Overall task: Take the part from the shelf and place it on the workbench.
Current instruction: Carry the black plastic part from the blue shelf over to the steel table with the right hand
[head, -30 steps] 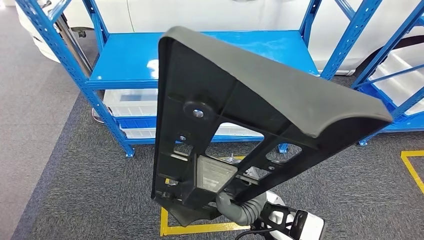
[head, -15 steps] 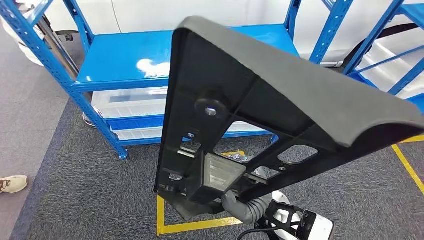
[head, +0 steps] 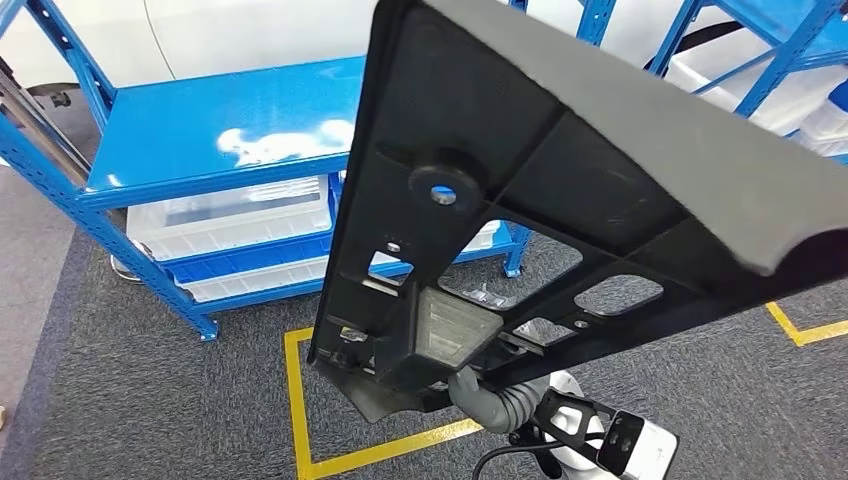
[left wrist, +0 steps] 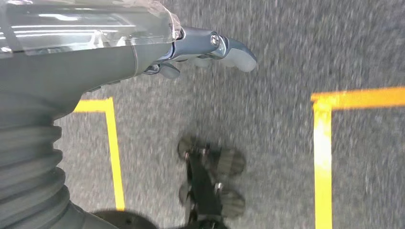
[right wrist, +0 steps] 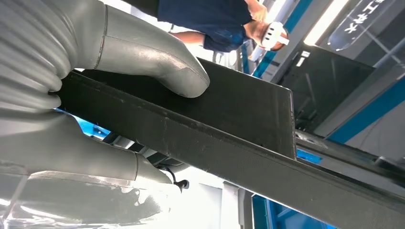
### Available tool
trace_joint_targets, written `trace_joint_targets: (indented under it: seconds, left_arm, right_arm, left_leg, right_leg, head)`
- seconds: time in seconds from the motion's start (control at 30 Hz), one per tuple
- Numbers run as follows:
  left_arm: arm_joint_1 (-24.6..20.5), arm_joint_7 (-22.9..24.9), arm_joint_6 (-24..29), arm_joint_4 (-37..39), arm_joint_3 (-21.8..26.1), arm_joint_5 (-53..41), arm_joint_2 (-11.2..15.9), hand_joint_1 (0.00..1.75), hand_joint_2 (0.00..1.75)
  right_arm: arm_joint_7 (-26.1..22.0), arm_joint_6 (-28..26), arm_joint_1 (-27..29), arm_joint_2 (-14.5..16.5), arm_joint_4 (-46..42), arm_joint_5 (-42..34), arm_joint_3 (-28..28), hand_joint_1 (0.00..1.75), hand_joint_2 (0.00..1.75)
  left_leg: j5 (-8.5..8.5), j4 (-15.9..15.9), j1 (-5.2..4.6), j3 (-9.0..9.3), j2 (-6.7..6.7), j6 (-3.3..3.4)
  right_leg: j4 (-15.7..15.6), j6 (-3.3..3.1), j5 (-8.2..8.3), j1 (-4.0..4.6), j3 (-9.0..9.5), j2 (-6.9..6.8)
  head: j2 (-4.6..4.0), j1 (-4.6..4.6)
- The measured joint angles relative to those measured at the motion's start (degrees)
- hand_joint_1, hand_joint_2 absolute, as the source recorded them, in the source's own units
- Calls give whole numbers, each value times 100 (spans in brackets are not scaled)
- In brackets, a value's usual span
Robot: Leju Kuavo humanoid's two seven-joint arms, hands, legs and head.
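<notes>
- The large black ribbed plastic panel part (head: 560, 190) is gripped at its lower end by the right hand (right wrist: 71, 95), off the blue metal shelf (head: 210, 140).
- Its long axis is carried slanting up and away from that hand.
- The left hand (left wrist: 205, 47) hangs over grey carpet, nothing held; fingers unclear.

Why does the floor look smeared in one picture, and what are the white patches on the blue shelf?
Left wrist view: the carpet is motion-blurred. Head view: the white patches are glare on the glossy shelf. Right wrist view: bright ceiling lights wash out the background behind the dark part.
</notes>
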Motion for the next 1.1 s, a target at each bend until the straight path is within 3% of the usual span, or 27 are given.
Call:
trace_joint_targets:
  seconds: [0.07, 0.13, 0.2, 0.23, 0.27, 0.33, 0.4, 0.47, 0.53, 0.6, 0.67, 0.7, 0.73, 0.8, 0.87, 0.93, 1.0, 1.03, 1.1]
  left_arm:
    - [-5, -31, 200, 1, 19, -9, -20, 0, 175]
    - [4, -63, 292, 2, 34, -45, -38, 0, 175]
    - [9, -82, 297, 2, 37, -78, -50, 0, 175]
    - [4, -88, 299, 2, 37, -100, -56, 0, 175]
    - [-5, -88, 309, 2, 37, -127, -68, 0, 175]
    - [-21, -73, 309, 2, 34, -207, -95, 0, 175]
    - [-20, -49, 281, 2, 27, -286, -116, 0, 175]
    - [-10, -16, 275, 2, 5, -360, -132, 0, 175]
    - [-5, 24, 299, 2, -31, -419, -152, 0, 175]
    - [12, 51, 328, 2, -53, -447, -172, 0, 175]
    - [48, 54, 342, 2, -57, -447, -180, 0, 175]
    - [63, 41, 340, 2, -57, -443, -181, 0, 175]
    - [72, 18, 334, 2, -57, -438, -184, 0, 175]
    - [63, -48, 321, 2, -57, -436, -187, 0, 175]
    - [44, -100, 288, 2, -57, -445, -187, 0, 175]
    - [28, -113, 233, 2, -57, -460, -182, 0, 175]
    - [12, -97, 240, 2, -56, -480, -174, 0, 175]
    - [5, -87, 262, 2, -56, -488, -169, 0, 175]
    - [8, -75, 296, 2, -54, -498, -156, 0, 175]
  right_arm:
    - [0, -12, -23, -11, -7, -20, 1, 175, 175]
    - [0, -27, -46, -21, -13, -31, 1, 175, 175]
    - [0, -48, -51, -32, -14, -23, 2, 175, 175]
    - [0, -61, -51, -38, -15, -12, 2, 175, 175]
    - [0, -79, -51, -44, -22, 2, 2, 175, 175]
    - [0, -138, -51, -58, -74, 36, 3, 175, 175]
    - [0, -217, -32, -71, -169, 68, 11, 175, 175]
    - [0, -299, 21, -90, -254, 100, 26, 175, 175]
    - [0, -363, 73, -113, -321, 123, 56, 175, 175]
    - [0, -405, 91, -126, -373, 130, 110, 175, 175]
    - [0, -415, 95, -146, -407, 119, 160, 175, 175]
    - [0, -404, 96, -160, -418, 102, 176, 175, 175]
    - [0, -381, 87, -172, -425, 75, 187, 175, 175]
    - [0, -320, 17, -181, -429, 22, 198, 175, 175]
    - [0, -309, -112, -178, -427, 5, 205, 175, 175]
    - [0, -358, -228, -169, -426, -1, 217, 175, 175]
    - [0, -415, -285, -162, -424, -39, 223, 175, 175]
    - [0, -440, -306, -162, -422, -64, 225, 175, 175]
    - [0, -472, -363, -162, -415, -117, 233, 175, 175]
  left_leg:
    - [49, -60, 30, 8, 141, 62]
    - [58, -71, 22, 1, 291, 92]
    - [54, -66, 15, -9, 442, 98]
    - [51, -62, 15, -10, 512, 95]
    - [45, -56, 15, -8, 575, 88]
    - [21, -35, 1, 2, 678, 52]
    - [-6, -15, -26, 8, 768, -5]
    - [-18, -18, -38, 21, 871, -67]
    - [-102, 53, -17, 9, 819, -129]
    - [-405, 516, 7, -182, 567, -168]
    - [-757, 1282, 11, -527, 394, -188]
    - [-824, 1545, 11, -653, 370, -195]
    - [-778, 1612, 11, -693, 360, -197]
    - [-397, 1092, 26, -473, 292, -189]
    - [-92, 365, 59, -157, -2, -164]
    - [-56, 98, 62, -53, -198, -127]
    - [-29, 65, 56, -49, -95, -64]
    - [-6, 40, 61, -41, -27, -22]
    - [31, -10, 67, -29, 131, 58]
  right_leg:
    - [263, 58, -178, 16, -137, -200]
    - [966, 105, -544, -7, -473, -442]
    - [1548, 148, -725, -45, -742, -514]
    - [1546, 161, -664, -60, -730, -535]
    - [1313, 165, -514, -71, -598, -569]
    - [498, 129, -191, -50, -155, -788]
    - [6, 48, -69, 3, 86, -946]
    - [-40, -27, -65, 30, 70, -866]
    - [-81, -96, -31, 7, 72, -751]
    - [-120, -163, 5, -20, 81, -637]
    - [-119, -191, 14, -12, 74, -503]
    - [-115, -193, 15, -7, 73, -428]
    - [-108, -193, 16, -6, 74, -355]
    - [-78, -182, 12, -11, 77, -206]
    - [-22, -137, 5, -12, 44, -64]
    - [9, -57, 24, -26, -20, 57]
    - [-1, 28, 59, -44, -62, 146]
    - [36, 60, 35, -37, -88, 68]
    - [399, 112, -190, -25, -263, -246]
  head:
    - [0, 0]
    - [0, 0]
    - [0, 0]
    - [-1, 0]
    - [-1, 0]
    - [-1, 0]
    - [0, 0]
    - [0, 0]
    - [0, 0]
    - [0, 0]
    - [0, 0]
    - [0, 0]
    - [0, 0]
    - [0, 0]
    - [-1, 0]
    - [-1, -1]
    - [0, -1]
    - [0, 0]
    - [0, 1]
